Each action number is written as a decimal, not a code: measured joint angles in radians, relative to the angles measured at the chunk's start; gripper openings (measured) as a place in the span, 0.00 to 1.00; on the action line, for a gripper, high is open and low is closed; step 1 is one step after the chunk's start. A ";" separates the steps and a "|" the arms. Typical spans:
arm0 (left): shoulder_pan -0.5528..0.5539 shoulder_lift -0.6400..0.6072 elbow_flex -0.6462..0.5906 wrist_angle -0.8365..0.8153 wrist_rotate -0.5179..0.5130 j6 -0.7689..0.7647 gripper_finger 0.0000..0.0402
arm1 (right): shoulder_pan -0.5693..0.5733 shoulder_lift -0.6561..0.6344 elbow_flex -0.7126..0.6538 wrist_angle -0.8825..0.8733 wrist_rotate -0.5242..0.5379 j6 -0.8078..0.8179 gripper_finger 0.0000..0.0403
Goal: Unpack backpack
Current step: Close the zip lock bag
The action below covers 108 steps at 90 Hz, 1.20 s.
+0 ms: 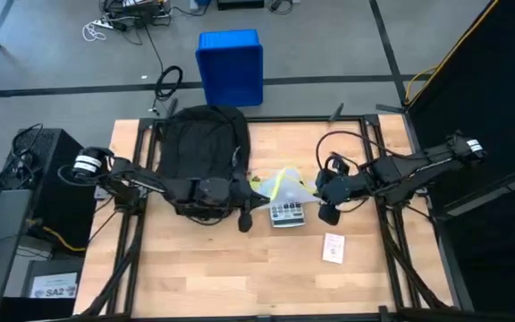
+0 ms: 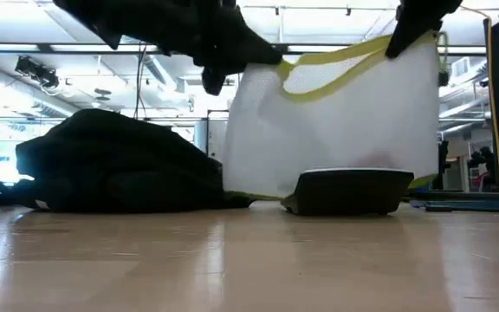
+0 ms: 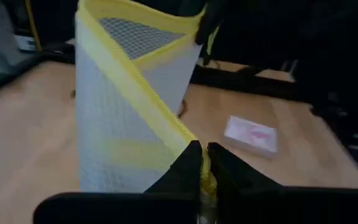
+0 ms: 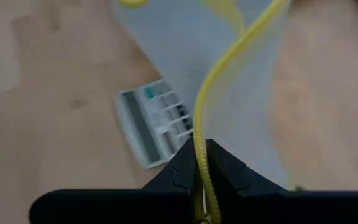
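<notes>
The black backpack (image 1: 199, 152) lies flat on the far left part of the table. Between my two grippers hangs a white mesh pouch (image 2: 345, 121) with yellow edging, spread out above a grey calculator (image 1: 286, 213) that lies on the table. My left gripper (image 3: 204, 165) reaches out over the backpack's near end and is shut on the pouch's edging. My right gripper (image 4: 204, 168) comes from the table's right and is shut on the edging at the pouch's other upper corner. My left gripper pinches the pouch's yellow edging (image 3: 194, 146) between its two fingertips, at the upper corner on the backpack's side. The pouch hangs below the hold. My right gripper pinches the yellow edging (image 4: 199, 149) at the opposite upper corner (image 2: 405, 43), from above. The top edge sags slack between the two holds, and the pouch's lower edge (image 2: 258, 192) hangs down near the table.
A small white and pink packet (image 1: 333, 248) lies on the wood near the table's right front. A blue crate (image 1: 231, 67) stands on the floor beyond the far edge. Black frame rails run along the table's left and right sides.
</notes>
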<state>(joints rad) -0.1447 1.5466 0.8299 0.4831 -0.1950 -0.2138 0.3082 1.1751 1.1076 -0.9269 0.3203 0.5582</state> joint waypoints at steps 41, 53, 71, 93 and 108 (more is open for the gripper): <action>-0.144 -0.003 0.020 0.018 0.085 0.041 0.00 | 0.187 0.000 0.000 0.127 -0.088 0.045 0.00; -0.146 -0.003 0.070 0.006 0.082 0.109 0.00 | 0.191 0.000 0.000 0.131 -0.006 0.028 0.00; -0.138 -0.032 0.170 -0.212 -0.008 0.253 0.00 | 0.191 -0.001 0.064 0.144 0.299 -0.094 0.00; -0.109 -0.102 0.224 -0.299 -0.157 0.332 0.00 | 0.158 -0.003 0.134 0.182 0.394 -0.253 0.00; -0.071 -0.114 0.214 -0.352 -0.218 0.300 0.00 | 0.089 0.008 0.097 0.112 0.394 -0.178 0.00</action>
<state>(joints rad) -0.2160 1.4330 1.0441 0.1307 -0.4126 0.0867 0.3976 1.1827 1.2049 -0.8147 0.7145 0.3803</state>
